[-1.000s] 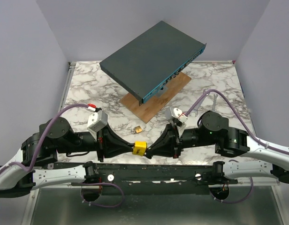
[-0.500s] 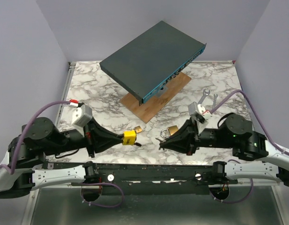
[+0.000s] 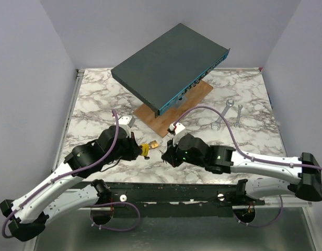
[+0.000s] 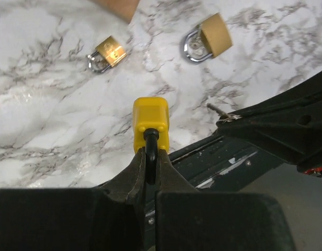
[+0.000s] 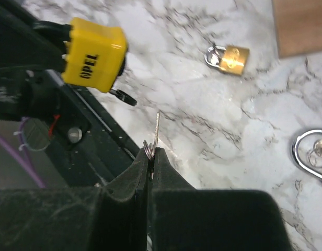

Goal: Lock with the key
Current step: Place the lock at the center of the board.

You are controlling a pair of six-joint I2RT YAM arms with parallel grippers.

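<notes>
**A yellow padlock and a key are held facing each other over the counter's near edge.**

The yellow plastic-cased padlock [image 4: 150,117] is gripped by its black shackle in the left hand [image 4: 149,157], whose fingers are pinched narrowly around it, with the body pointing away from the wrist. A thin silver metal key [image 5: 156,130] on a small ring is clamped in the right hand [image 5: 150,157], whose fingers are drawn tight together, with the blade sticking out beyond the tips. The key tip is seen near the yellow padlock but apart from it. On the white marble-patterned counter [image 3: 98,99] just beyond, a small brass padlock [image 4: 110,50] and a larger brass padlock [image 4: 213,35] are lying flat. Farther back, a dark grey flat box [image 3: 169,65] is propped at a tilt over a wooden board [image 3: 197,97], and two silver spanners [image 3: 222,114] are laid to its right.
</notes>
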